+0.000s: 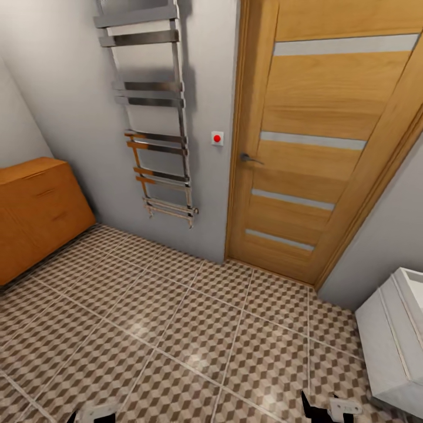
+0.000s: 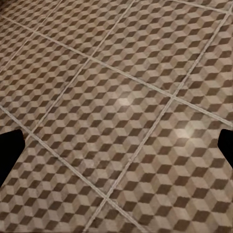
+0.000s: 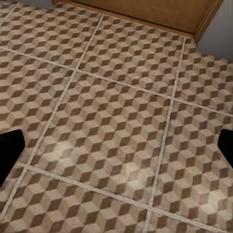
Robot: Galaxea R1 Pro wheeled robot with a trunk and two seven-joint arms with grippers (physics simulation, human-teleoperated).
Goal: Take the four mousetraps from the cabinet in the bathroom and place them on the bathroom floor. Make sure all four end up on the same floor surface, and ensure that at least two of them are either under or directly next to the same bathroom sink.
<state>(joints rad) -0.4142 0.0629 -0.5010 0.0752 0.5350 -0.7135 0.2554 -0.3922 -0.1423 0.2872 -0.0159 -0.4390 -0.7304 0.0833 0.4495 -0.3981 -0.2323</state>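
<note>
Cube-patterned tiles of the bathroom floor (image 1: pixel 194 329) spread ahead of you, running to a grey wall and a wooden door (image 1: pixel 320 147). Your head view alone gives you the cabinet (image 1: pixel 35 211) — low at the far left, cut off by the frame edge, drawers shut — plus a metal towel rail (image 1: pixel 155 111), a red wall button (image 1: pixel 217 138) and a white unit (image 1: pixel 395 335) cropped at the right. The left gripper (image 2: pixel 116 145) and right gripper (image 3: pixel 116 148) each show two dark fingertips at opposite picture edges — spread wide, holding nothing, bare tile between. Your right wrist view catches the door's lower edge. No mousetraps can be made out.
</note>
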